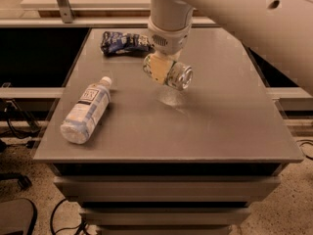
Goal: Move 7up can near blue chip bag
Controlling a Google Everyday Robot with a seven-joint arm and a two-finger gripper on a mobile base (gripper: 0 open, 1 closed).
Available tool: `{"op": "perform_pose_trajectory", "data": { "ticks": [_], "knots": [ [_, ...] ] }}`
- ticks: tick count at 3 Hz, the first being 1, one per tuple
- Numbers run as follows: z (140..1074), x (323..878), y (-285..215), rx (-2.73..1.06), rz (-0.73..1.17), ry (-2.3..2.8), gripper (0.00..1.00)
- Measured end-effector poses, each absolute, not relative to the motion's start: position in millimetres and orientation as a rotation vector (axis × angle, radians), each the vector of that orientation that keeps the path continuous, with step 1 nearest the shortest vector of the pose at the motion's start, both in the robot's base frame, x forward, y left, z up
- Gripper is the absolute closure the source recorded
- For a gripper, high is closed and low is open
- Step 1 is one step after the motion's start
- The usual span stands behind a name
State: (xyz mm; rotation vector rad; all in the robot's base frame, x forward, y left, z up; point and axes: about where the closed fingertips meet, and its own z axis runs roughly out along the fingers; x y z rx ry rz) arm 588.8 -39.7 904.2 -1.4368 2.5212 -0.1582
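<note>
hand (161, 73) pinching the 7up can (179, 76) sideways above the bench (225, 126); blue chip bag (122, 42) at 11 o'clock; round can might roll away once released

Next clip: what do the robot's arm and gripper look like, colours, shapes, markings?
The arm is a thick, smooth off-white shell with one small dark oval hole. Its round wrist has a ribbed ring and a dotted vent patch. The two-finger gripper, above the middle of the grey flat table, has short cream-yellow fingers. No cables or lettering show.
</note>
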Motion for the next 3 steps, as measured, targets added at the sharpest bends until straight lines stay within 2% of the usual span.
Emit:
{"op": "perform_pose_trajectory", "data": {
  "ticks": [3],
  "knots": [
    [902.5,657.6,-19.9,-1.374,-0.154,2.416,1.0]
  ]
}}
